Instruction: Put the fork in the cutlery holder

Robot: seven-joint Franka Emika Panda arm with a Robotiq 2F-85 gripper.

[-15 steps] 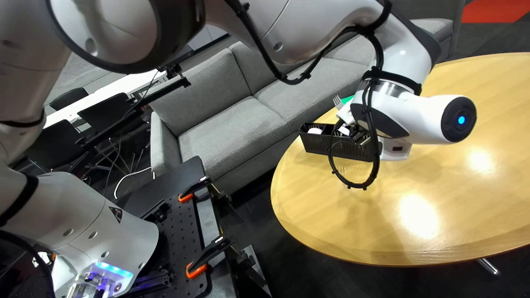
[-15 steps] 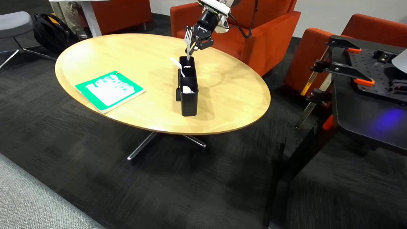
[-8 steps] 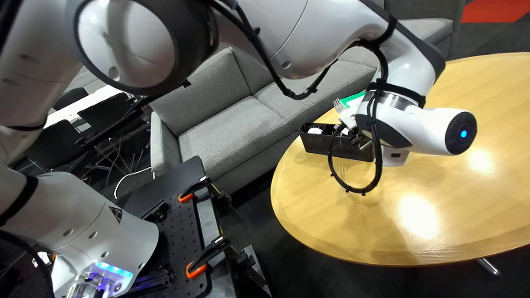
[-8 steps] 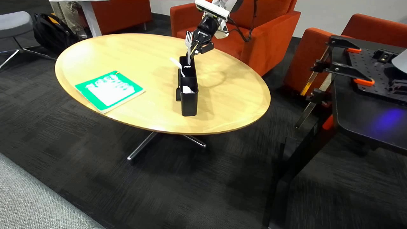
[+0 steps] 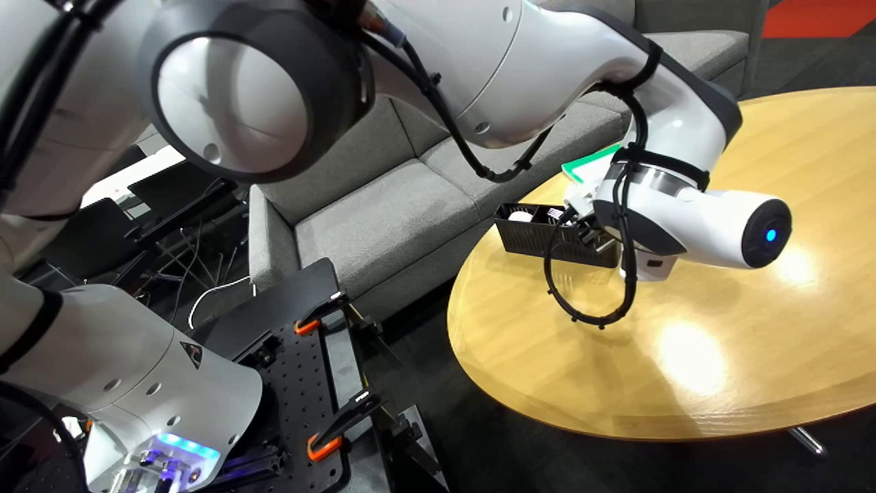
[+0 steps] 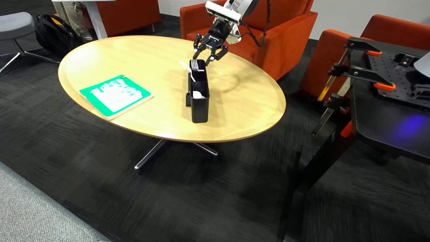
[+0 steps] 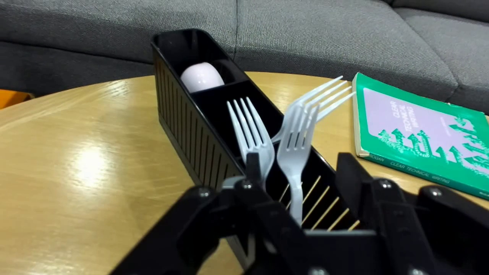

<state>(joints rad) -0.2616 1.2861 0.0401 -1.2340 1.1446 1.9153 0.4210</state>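
In the wrist view we find the end effector (image 7: 300,166) parted, its fingers (image 7: 253,168) well apart with nothing gripped that we can see; between them is the upright fork (image 7: 294,158), which we take for the task's own, standing tines up in the near compartment of the cutlery holder (image 7: 187,118). Our chief worry is the retreat: a finger overlaps a neighbouring fork (image 7: 263,152) here, so a sideways pull could hook its neck and flick it out, and a bump to a leaning fork (image 7: 300,102) that juts over the rim might send it onto the tabletop (image 7: 126,183). Counting, we get three forks, one holder, one book (image 7: 420,130) and at least one rounded white item (image 7: 202,77). In an exterior view the fingertips (image 6: 196,53) sit close about the holder's far end, touching or not we cannot tell; should they swing before rising, we judge they could knock this narrow box askew. We make out three compartments there. In an exterior view one arm (image 5: 561,55) hides most of the cutlery, and one looped cable (image 5: 602,321) hangs across our sight of the holder; if it snags, it could drag the box along.
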